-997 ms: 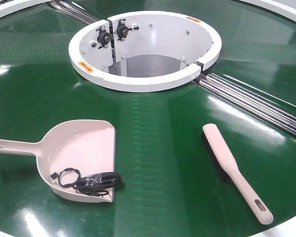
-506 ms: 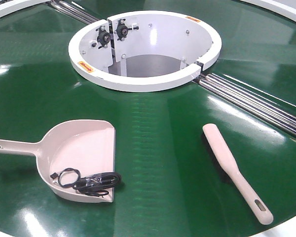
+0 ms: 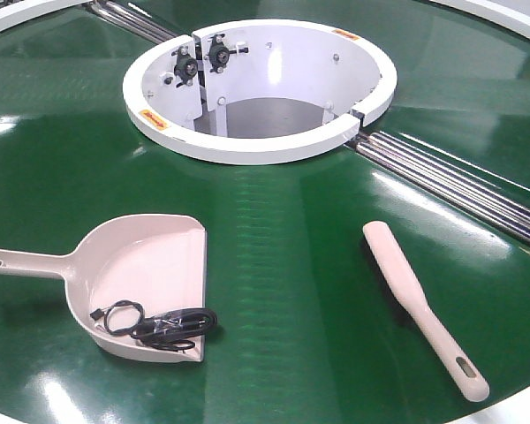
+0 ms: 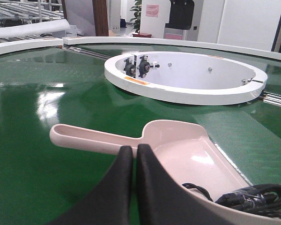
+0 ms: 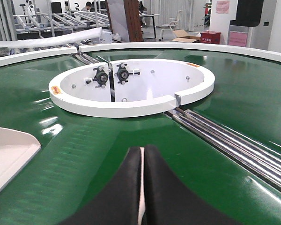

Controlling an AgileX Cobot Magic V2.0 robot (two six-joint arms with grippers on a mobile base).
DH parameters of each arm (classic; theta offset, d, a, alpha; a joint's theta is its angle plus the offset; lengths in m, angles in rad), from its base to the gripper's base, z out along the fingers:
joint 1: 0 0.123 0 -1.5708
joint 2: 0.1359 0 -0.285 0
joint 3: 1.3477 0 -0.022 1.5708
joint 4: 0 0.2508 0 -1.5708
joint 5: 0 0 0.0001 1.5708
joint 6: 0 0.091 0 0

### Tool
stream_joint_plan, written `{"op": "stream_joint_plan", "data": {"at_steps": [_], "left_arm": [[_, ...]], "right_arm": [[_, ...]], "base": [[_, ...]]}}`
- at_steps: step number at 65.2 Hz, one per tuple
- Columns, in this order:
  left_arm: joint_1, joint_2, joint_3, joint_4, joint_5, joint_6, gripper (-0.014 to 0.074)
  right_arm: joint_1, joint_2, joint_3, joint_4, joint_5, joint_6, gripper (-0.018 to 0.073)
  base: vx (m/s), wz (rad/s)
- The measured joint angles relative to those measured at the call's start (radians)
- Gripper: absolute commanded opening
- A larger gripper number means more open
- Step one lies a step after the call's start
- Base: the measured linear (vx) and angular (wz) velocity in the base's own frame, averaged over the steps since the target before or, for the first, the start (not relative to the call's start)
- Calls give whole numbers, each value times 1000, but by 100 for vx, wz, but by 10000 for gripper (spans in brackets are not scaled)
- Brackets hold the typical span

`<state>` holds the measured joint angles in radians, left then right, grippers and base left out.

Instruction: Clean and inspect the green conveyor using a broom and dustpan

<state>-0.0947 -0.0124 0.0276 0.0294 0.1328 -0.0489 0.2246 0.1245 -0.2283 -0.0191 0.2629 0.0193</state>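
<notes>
While both grippers' jaws sit together, dustpan [image 3: 146,274] lies at eight o'clock, broom [image 3: 420,305] at four, on green conveyor [image 3: 283,230].

Green conveyor [image 3: 274,265] glossy, smooth; broom [image 3: 421,305], dustpan [image 3: 146,274] matt beige plastic; rails [image 3: 459,181] probably polished metal.

Count: 1 green conveyor [image 3: 274,265]. 1 white hub ring [image 3: 247,146], far centre. 1 dustpan [image 3: 128,265], near left, w/ 1 black cable bundle [image 3: 159,325] inside. 1 broom [image 3: 420,305], near right. 2 bearing blocks [image 3: 201,60] on hub inner wall. 1 set of metal rails [image 3: 459,185], right.
</notes>
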Motion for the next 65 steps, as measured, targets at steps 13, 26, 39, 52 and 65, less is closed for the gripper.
{"op": "stream_joint_plan", "data": {"at_steps": [13,26,39,52,65], "left_arm": [[0,0,0,0,0,0,-6],[0,0,0,0,0,0,-6],[0,0,0,0,0,0,-6],[0,0,0,0,0,0,-6],[0,0,0,0,0,0,-6]], "right_arm": [[0,0,0,0,0,0,-8],[0,0,0,0,0,0,-8],[-7,0,0,-25,0,-19,-8],[-154,0,71,-66,-57,-32,-8],[-165,-29,186,-95,-123,-34,-8]], "base": [[0,0],[0,0],[0,0],[0,0],[0,0]]}}
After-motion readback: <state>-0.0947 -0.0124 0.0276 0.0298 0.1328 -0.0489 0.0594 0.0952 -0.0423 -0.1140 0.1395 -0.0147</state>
